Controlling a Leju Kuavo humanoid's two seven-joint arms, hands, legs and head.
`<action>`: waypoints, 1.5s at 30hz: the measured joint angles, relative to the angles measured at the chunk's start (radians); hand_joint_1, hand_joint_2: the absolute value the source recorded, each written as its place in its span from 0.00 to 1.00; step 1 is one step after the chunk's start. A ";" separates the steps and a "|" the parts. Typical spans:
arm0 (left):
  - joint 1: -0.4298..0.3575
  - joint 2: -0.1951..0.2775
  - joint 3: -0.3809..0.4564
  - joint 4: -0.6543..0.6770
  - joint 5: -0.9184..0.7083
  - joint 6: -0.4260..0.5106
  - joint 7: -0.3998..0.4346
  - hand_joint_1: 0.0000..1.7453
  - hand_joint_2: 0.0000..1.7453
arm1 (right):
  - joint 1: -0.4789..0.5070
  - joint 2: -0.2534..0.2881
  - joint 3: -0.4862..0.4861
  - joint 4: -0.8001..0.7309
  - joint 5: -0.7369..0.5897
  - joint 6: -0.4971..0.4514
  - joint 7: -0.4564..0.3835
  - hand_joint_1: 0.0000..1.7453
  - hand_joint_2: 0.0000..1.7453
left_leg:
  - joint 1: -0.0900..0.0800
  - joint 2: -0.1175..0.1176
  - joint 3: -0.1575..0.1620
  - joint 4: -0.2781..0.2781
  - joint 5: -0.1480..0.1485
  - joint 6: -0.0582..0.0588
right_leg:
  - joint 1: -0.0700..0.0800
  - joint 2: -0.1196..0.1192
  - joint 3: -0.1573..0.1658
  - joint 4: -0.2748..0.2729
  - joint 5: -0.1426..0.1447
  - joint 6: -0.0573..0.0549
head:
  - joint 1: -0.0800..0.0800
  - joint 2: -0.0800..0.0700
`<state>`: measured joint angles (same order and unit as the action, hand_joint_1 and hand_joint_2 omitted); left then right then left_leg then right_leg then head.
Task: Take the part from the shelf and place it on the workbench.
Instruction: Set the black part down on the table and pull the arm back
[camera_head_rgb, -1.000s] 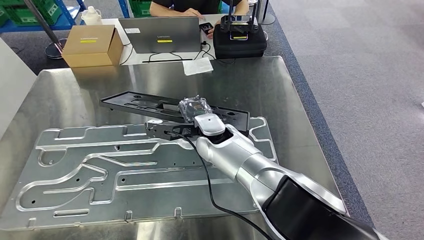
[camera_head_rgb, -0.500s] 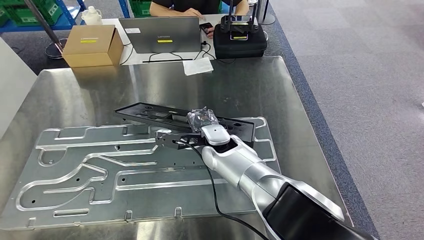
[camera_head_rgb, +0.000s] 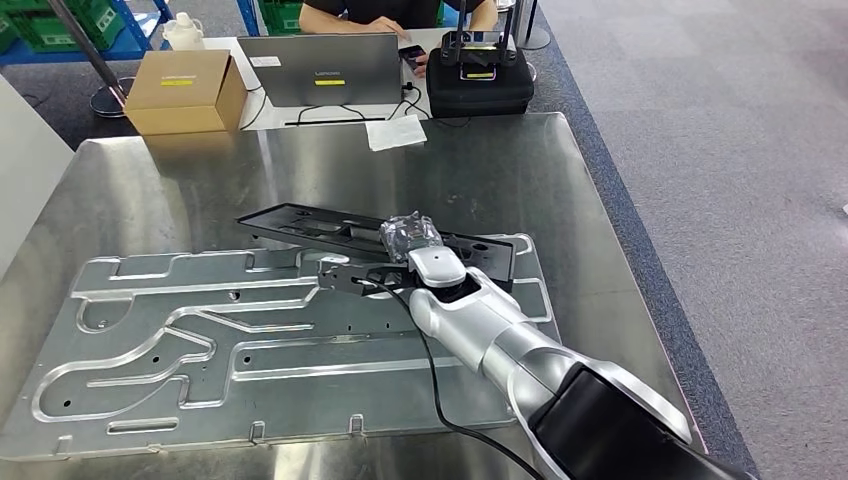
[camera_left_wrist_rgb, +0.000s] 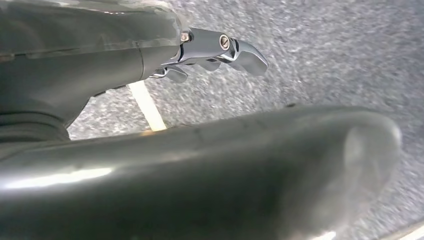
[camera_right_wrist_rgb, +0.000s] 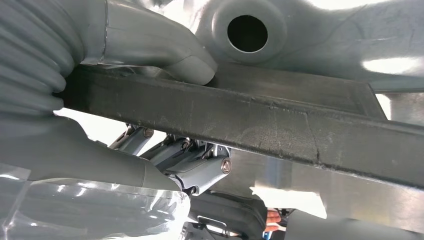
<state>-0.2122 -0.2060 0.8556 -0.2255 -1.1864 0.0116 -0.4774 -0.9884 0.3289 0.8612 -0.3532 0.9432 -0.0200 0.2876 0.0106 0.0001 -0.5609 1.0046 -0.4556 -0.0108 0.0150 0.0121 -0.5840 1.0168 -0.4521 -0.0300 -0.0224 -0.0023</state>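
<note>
The part (camera_head_rgb: 300, 222) is a long flat black plastic frame with cut-outs, lying slantwise low over the steel workbench (camera_head_rgb: 480, 170). My right hand (camera_head_rgb: 410, 238), wrapped in clear plastic, grips it near its right half. In the right wrist view the thumb (camera_right_wrist_rgb: 150, 45) presses on one side of the part's black bar (camera_right_wrist_rgb: 280, 130) and the darker fingers (camera_right_wrist_rgb: 200, 167) curl around the other. Whether the part touches the table I cannot tell. My left hand (camera_left_wrist_rgb: 220, 50) hangs over grey floor with nothing in it, fingers apart from the thumb.
A large machined aluminium plate (camera_head_rgb: 200, 340) covers the near half of the workbench under the part. Beyond the far edge stand a cardboard box (camera_head_rgb: 185, 90), a laptop (camera_head_rgb: 320, 68), a sheet of paper (camera_head_rgb: 396, 131) and a black case (camera_head_rgb: 478, 75). A person (camera_head_rgb: 380, 10) sits there.
My right hand has carried the part to the right and slightly toward me, its left end swinging away from the table's left side. The grip is unchanged.
</note>
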 joint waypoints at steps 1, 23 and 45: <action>0.000 0.000 -0.003 0.000 -0.003 0.005 0.013 0.00 0.00 | 0.000 0.000 -0.003 0.000 0.001 0.000 -0.002 1.00 1.00 | 0.000 0.000 0.000 0.000 0.000 0.000 | 0.000 0.000 0.000 0.000 0.000 0.000 | 0.000 0.000; 0.001 0.000 -0.047 0.000 -0.018 0.010 0.142 0.00 1.00 | -0.001 0.007 -0.045 0.000 0.034 0.004 -0.008 0.00 1.00 | 0.000 0.000 0.000 0.000 0.000 0.000 | 0.000 0.000 0.000 0.000 0.000 0.000 | 0.000 0.000; 0.001 -0.013 -0.071 0.000 -0.018 0.005 0.143 0.00 1.00 | 0.015 -0.015 -0.106 0.000 0.033 -0.011 -0.006 0.00 1.00 | 0.000 0.000 0.000 0.000 0.000 0.000 | 0.000 0.000 0.000 0.000 0.000 0.000 | 0.000 0.000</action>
<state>-0.2116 -0.2186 0.7841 -0.2255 -1.2043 0.0167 -0.3341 -0.9736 0.3143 0.7548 -0.3532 0.9763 -0.0307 0.2816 0.0106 0.0002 -0.5609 1.0047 -0.4556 -0.0107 0.0149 0.0123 -0.5840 1.0168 -0.4521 -0.0300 -0.0225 -0.0021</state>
